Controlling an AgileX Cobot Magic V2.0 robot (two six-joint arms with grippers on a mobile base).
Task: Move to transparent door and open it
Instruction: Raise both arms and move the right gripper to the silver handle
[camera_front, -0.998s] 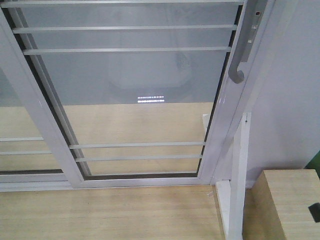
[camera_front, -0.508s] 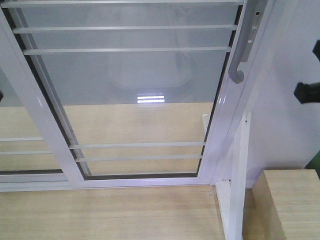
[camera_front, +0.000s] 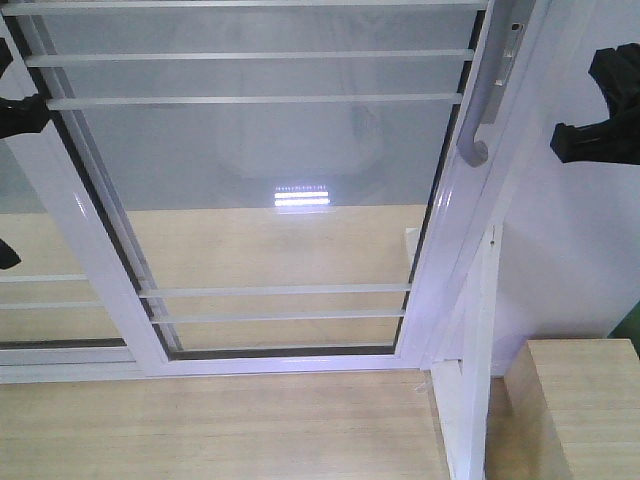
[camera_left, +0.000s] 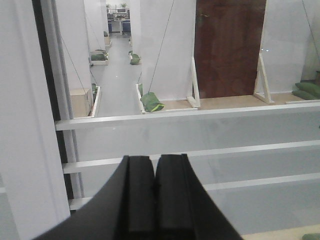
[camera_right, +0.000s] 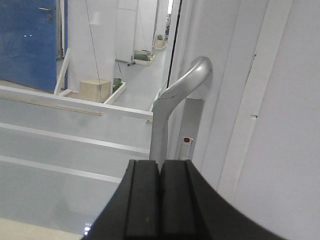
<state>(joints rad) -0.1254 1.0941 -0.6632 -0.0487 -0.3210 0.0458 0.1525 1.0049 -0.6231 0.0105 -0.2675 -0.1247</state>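
The transparent door (camera_front: 270, 180) fills the front view: clear glass with thin white bars in a glossy white frame. Its curved grey pull handle (camera_front: 477, 120) is on the right stile and shows close in the right wrist view (camera_right: 172, 100). My right gripper (camera_right: 160, 165) is shut and empty, just short of the handle; in the front view it (camera_front: 600, 130) hangs right of the handle. My left gripper (camera_left: 155, 162) is shut and empty, facing the glass bars (camera_left: 200, 112); part of the left arm (camera_front: 18, 112) shows at the front view's left edge.
A second barred glass panel (camera_front: 40, 270) overlaps on the left. The white outer frame post (camera_front: 475, 350) stands right of the door. A light wooden box (camera_front: 580, 405) sits at the lower right. Pale wood floor (camera_front: 220, 430) lies in front.
My right gripper has risen and come further into the front view at the right, nearer the handle's height. The left arm has come into view at the left edge. The door has not moved.
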